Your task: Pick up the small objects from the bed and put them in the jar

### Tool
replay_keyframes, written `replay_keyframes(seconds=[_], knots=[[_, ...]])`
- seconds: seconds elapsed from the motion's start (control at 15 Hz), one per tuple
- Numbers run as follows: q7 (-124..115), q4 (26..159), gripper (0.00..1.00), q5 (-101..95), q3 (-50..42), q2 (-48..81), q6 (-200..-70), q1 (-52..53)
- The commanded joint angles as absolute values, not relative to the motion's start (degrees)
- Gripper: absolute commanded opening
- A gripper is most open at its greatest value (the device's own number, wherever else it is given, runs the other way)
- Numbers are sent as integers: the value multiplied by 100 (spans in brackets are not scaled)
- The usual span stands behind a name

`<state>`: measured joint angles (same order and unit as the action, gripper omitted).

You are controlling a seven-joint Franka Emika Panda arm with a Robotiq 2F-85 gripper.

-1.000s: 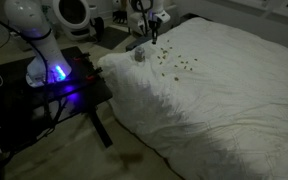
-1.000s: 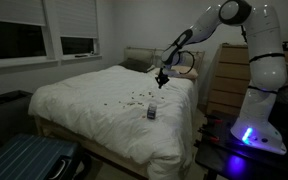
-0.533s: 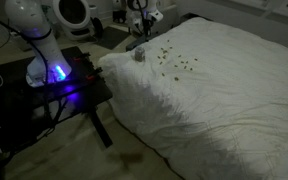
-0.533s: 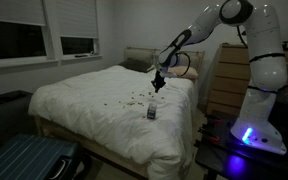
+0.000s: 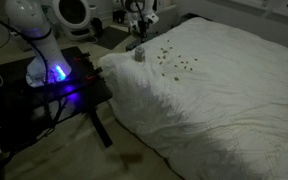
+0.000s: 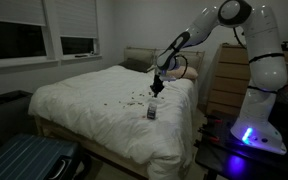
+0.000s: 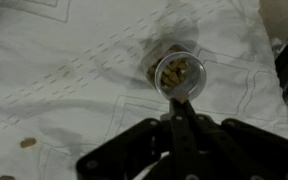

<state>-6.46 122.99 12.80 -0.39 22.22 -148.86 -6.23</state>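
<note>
Far left of your jaws: stray small objects loose on bed, white cover wrinkled. Dead ahead of jaws, just beyond tips: jar, mouth up, brownish bits inside. Your gripper hangs above it, jaws clenched tip to tip; anything pinched between, cannot tell.

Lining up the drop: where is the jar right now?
The jar stands on the bed near the edge by the robot base, beside the scattered small objects. In the wrist view it lies just beyond the shut fingers.
</note>
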Motion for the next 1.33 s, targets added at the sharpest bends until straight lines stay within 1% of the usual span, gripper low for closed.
replay_keyframes(seconds=[0.0, 0.53, 1.27], knots=[[-415, 12419, 1, 1346, 11, 2246, -15029, -586], [-381, 12456, 1, 1371, 192, 2481, -15219, -466], [-509, 12523, 1, 1064, 60, 2890, -16326, -356]])
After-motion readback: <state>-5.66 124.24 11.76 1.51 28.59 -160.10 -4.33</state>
